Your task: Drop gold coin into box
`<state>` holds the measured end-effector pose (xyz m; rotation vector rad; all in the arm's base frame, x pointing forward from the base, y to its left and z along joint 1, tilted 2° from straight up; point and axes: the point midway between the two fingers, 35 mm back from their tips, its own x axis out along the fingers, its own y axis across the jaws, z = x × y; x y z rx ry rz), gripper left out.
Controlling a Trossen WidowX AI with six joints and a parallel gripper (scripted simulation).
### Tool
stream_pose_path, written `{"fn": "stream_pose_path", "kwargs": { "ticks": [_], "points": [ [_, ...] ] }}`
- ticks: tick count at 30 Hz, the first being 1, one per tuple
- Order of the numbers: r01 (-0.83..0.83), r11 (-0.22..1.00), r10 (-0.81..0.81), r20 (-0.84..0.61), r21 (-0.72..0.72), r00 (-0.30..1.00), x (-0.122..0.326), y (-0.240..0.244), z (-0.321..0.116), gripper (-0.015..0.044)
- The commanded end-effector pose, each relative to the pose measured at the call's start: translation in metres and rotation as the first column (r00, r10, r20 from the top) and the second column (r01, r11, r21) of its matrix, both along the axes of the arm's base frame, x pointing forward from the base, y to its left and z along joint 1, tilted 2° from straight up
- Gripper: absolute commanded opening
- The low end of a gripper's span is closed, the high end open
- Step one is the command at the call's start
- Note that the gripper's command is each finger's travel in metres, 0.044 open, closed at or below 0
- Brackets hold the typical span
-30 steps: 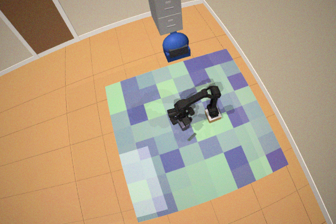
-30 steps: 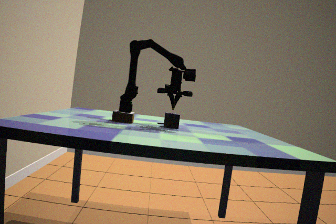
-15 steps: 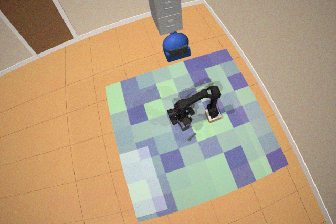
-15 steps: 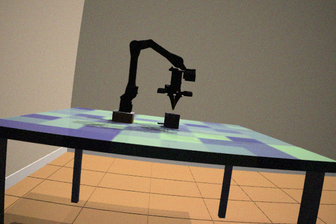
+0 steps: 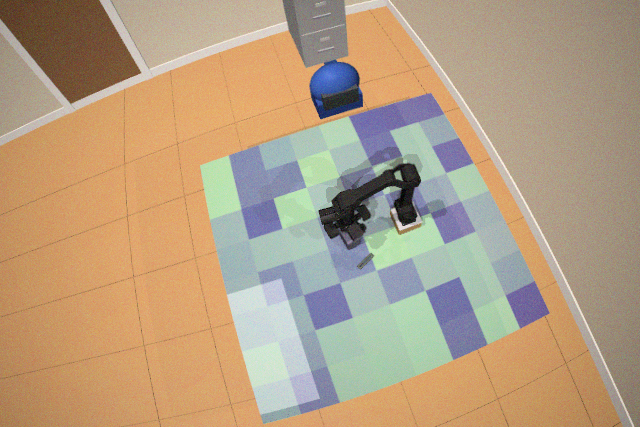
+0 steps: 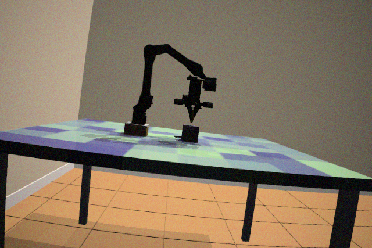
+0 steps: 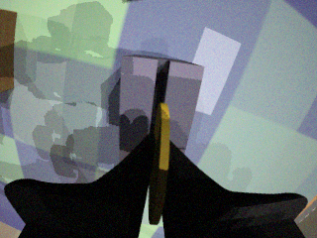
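Note:
My gripper [image 6: 191,119] [image 7: 156,140] is shut on the gold coin [image 7: 164,134] and points straight down. The coin is on edge, its rim showing between the fingertips. The closed grey box [image 5: 352,240] [image 6: 190,133] [image 7: 136,94] is below the fingertips, with a small gap above its lid in the exterior view. The dark slot [image 7: 161,81] runs nearly in line with the coin in the wrist view; the coin and fingers hide its near part. The empty dark-green holder [image 5: 365,261] lies on the table beside the box. The fingertips are hidden in the top view.
The arm's base block [image 5: 405,226] [image 6: 136,129] [image 7: 6,50] stands to one side of the box. The arm arches over the patchwork table top [image 5: 372,350] [image 6: 162,152]. A blue chair [image 5: 334,82] and a grey cabinet [image 5: 323,24] stand beyond the table.

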<state>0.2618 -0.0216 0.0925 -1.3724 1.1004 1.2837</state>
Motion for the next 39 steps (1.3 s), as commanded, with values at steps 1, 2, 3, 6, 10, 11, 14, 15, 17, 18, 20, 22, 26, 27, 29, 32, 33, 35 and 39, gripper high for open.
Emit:
{"fn": "stream_pose_path", "kwargs": {
  "ticks": [1, 2, 3, 6, 10, 11, 14, 15, 17, 18, 20, 22, 26, 27, 29, 32, 33, 35, 39],
  "points": [
    [-0.007, 1.000, 0.007, -0.003, 0.000, 1.000, 0.000, 0.000, -0.003, 0.0000],
    [-0.007, 1.000, 0.007, -0.003, 0.000, 1.000, 0.000, 0.000, -0.003, 0.0000],
    [-0.006, 1.000, 0.006, -0.003, 0.000, 1.000, 0.000, 0.000, -0.004, 0.0000],
    [-0.005, 1.000, 0.005, -0.003, 0.000, 1.000, 0.000, 0.000, -0.005, 0.0000],
    [-0.004, 1.000, 0.004, -0.003, 0.000, 1.000, 0.000, 0.000, -0.006, 0.0000],
    [-0.004, 1.000, 0.004, -0.003, 0.000, 1.000, 0.000, 0.000, -0.007, 0.0000],
    [-0.003, 1.000, 0.003, -0.003, 0.000, 1.000, 0.000, 0.000, -0.008, 0.0000],
    [-0.002, 1.000, 0.002, -0.003, 0.000, 1.000, 0.000, 0.000, -0.008, 0.0000],
    [-0.002, 1.000, 0.002, -0.003, 0.000, 1.000, 0.000, 0.000, -0.009, 0.0000],
    [-0.001, 1.000, 0.001, -0.003, 0.000, 1.000, 0.000, 0.000, -0.009, 0.0000],
    [-0.001, 1.000, 0.001, -0.003, 0.000, 1.000, 0.000, 0.000, -0.010, 0.0000],
    [0.000, 1.000, 0.000, -0.003, 0.000, 1.000, 0.000, 0.000, -0.011, 0.0000],
    [0.001, 1.000, -0.001, -0.003, 0.000, 1.000, 0.000, 0.000, -0.012, 0.0000],
    [0.001, 1.000, -0.001, -0.003, 0.000, 1.000, 0.000, 0.000, -0.013, 0.0000],
    [0.000, 1.000, 0.000, 0.000, 0.000, 1.000, 0.001, 0.000, -0.011, 0.0026],
    [0.000, 1.000, 0.000, 0.000, 0.000, 1.000, 0.001, 0.000, -0.011, 0.0105],
    [0.000, 1.000, 0.000, 0.000, 0.000, 1.000, 0.001, 0.000, -0.011, 0.0131],
    [0.000, 1.000, 0.000, 0.000, 0.000, 1.000, 0.001, 0.000, -0.011, 0.0161],
    [0.000, 1.000, 0.000, 0.000, 0.000, 1.000, 0.001, 0.000, -0.011, 0.0161]
  ]
}}
